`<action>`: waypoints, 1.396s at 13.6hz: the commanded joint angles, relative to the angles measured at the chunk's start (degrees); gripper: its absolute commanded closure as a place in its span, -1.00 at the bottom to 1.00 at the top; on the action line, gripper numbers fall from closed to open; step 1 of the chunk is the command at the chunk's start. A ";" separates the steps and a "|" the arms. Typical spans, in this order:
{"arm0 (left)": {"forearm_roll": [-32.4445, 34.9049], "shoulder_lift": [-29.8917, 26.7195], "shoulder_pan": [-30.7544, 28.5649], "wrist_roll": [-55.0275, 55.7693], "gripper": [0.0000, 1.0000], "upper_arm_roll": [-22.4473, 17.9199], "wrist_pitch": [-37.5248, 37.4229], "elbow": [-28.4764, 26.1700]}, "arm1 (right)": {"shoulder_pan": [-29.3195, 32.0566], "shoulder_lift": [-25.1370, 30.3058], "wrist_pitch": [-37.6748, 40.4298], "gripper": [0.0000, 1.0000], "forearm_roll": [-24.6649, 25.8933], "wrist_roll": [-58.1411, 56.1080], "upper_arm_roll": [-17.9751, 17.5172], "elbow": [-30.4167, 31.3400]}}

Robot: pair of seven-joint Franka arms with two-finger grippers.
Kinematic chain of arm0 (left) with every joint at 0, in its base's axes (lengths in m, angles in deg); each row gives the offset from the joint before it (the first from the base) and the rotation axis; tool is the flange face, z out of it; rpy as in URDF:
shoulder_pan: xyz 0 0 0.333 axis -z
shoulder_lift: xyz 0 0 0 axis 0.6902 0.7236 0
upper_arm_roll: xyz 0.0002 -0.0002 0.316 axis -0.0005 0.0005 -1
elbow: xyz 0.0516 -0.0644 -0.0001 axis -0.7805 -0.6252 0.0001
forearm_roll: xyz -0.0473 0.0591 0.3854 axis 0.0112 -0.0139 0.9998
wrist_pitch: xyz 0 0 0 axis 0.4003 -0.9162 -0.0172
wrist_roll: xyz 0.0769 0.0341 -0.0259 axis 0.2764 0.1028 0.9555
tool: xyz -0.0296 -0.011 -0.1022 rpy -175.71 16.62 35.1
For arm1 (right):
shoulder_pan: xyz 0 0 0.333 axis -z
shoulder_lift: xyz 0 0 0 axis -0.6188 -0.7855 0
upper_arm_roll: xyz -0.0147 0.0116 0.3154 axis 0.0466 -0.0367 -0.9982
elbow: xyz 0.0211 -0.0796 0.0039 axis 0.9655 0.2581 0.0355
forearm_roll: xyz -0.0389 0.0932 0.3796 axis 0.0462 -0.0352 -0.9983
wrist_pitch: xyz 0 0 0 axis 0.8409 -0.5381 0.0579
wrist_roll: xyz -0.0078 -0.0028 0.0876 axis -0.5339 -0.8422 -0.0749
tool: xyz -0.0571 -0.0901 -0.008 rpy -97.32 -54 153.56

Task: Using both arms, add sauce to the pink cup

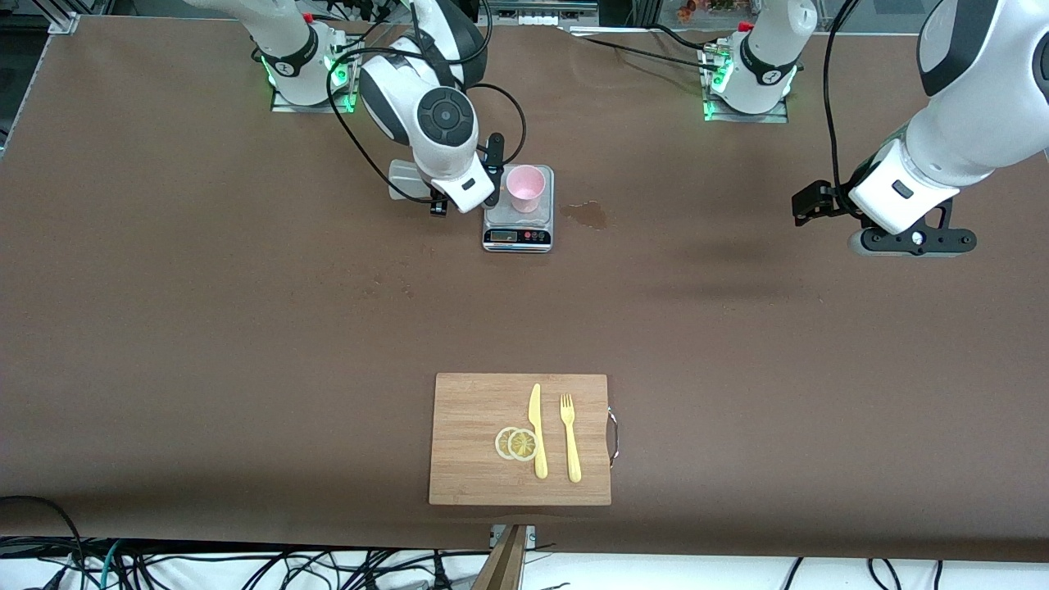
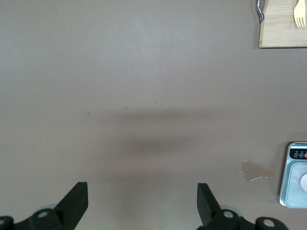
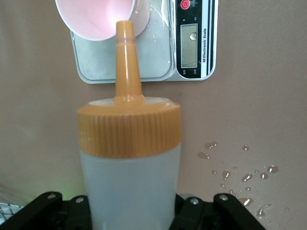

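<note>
Right wrist view: right gripper (image 3: 129,211) clamped low on soft, light sauce (image 3: 129,167), nozzle toward tippable pink cup (image 3: 98,17) at twelve o'clock; left gripper (image 2: 144,201) waits, fingers apart.

Small pale pink plastic tumbler (image 1: 525,188) sits on the flat grey scale (image 1: 518,236); wooden cutting board (image 1: 475,467) lies nearer the camera, bearing yellow plastic knife (image 1: 538,433) beside yellow plastic fork (image 1: 570,437).
</note>
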 commanded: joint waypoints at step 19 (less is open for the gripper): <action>-1.06 -0.77 -0.41 -1.06 -1.00 0.10 -0.52 -0.42 | -4.25 -6.07 10.82 0.79 6.92 7.39 -0.36 -9.91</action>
